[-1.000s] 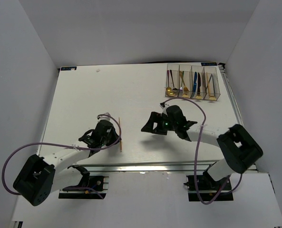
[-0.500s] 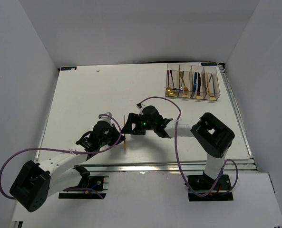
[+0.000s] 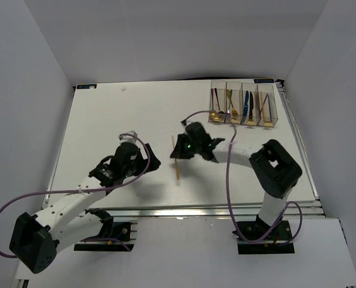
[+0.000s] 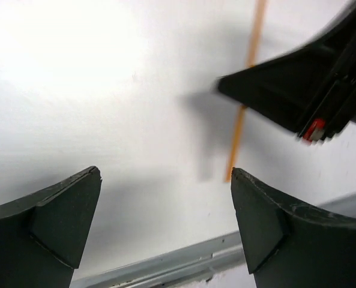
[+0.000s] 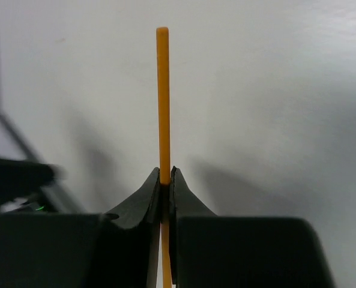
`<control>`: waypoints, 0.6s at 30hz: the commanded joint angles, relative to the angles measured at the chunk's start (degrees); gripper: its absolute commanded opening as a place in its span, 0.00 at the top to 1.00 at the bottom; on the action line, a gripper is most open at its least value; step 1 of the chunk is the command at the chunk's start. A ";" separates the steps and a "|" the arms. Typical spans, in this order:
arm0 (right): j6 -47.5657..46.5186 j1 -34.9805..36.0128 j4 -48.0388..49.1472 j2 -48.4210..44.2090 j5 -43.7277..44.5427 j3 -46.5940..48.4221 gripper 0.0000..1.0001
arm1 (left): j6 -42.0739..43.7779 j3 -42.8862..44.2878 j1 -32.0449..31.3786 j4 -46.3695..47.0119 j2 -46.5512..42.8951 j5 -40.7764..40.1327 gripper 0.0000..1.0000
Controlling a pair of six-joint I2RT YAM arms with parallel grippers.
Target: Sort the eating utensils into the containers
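"Orange chopstick (image 5: 162, 90), is it in your left gripper (image 3: 146, 161)?"

"No. My left arm (image 3: 75, 201) is bent low over the white table (image 3: 99, 114), and that gripper is spread wide with nothing in it."

"So who has it?"

"My right gripper (image 3: 176, 151), just to the right, stretched across toward the left one. It pinches the chopstick tight, and the stick pokes out past the fingertips. The clear containers (image 3: 242, 87) sit well apart at the far right, with other utensils (image 3: 247, 103) inside."

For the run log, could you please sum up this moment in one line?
right fingers: shut on orange chopstick | left fingers: open, empty | containers: partly filled
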 commanded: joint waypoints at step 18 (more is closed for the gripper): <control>-35.14 -44.47 -53.98 13.89 34.18 57.26 1.00 | 15.97 19.24 -0.13 -25.73 -15.74 -29.58 0.02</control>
